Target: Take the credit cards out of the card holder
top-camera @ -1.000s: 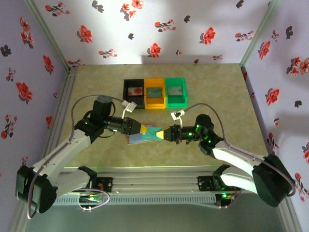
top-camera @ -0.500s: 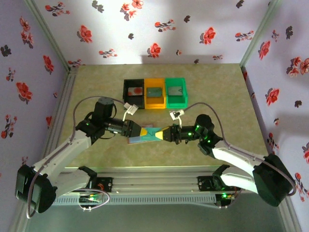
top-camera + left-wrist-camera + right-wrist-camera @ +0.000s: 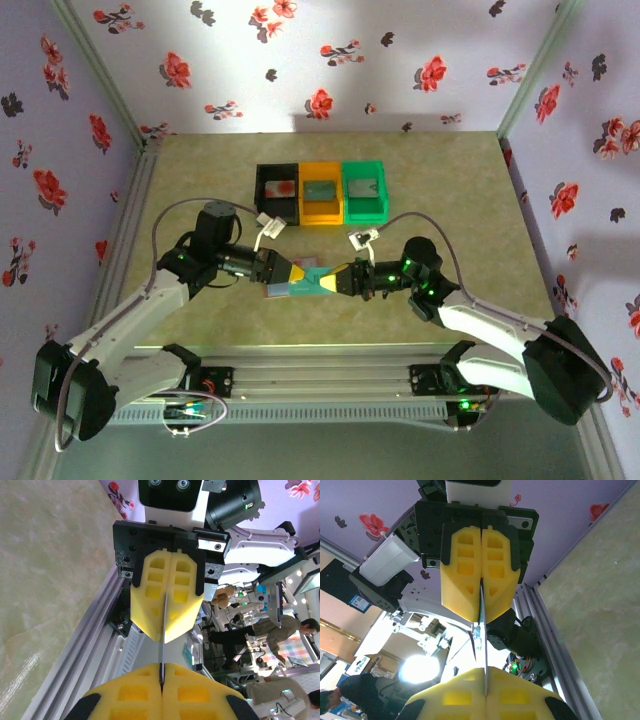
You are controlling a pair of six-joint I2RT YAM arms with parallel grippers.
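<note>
The card holder (image 3: 280,290), pinkish-tan with pale blue panels, lies on the table's middle below the two grippers. A thin bluish credit card (image 3: 316,281) is held in the air above it. My left gripper (image 3: 298,272) is shut on the credit card's left end. My right gripper (image 3: 332,280) is shut on the credit card. In the left wrist view the card (image 3: 162,652) runs edge-on from my left gripper (image 3: 161,667) to the right gripper (image 3: 164,637). From the right wrist, that edge (image 3: 483,645) joins my right gripper (image 3: 485,672) to the left gripper (image 3: 481,619).
Three small bins stand in a row behind the grippers: black (image 3: 277,190), orange (image 3: 322,192) and green (image 3: 365,190), each with something flat inside. An aluminium rail (image 3: 330,375) runs along the near table edge. Flowered walls close in three sides.
My left gripper has gone from open to shut on the credit card. Both grippers and the holder have stayed almost in place.
</note>
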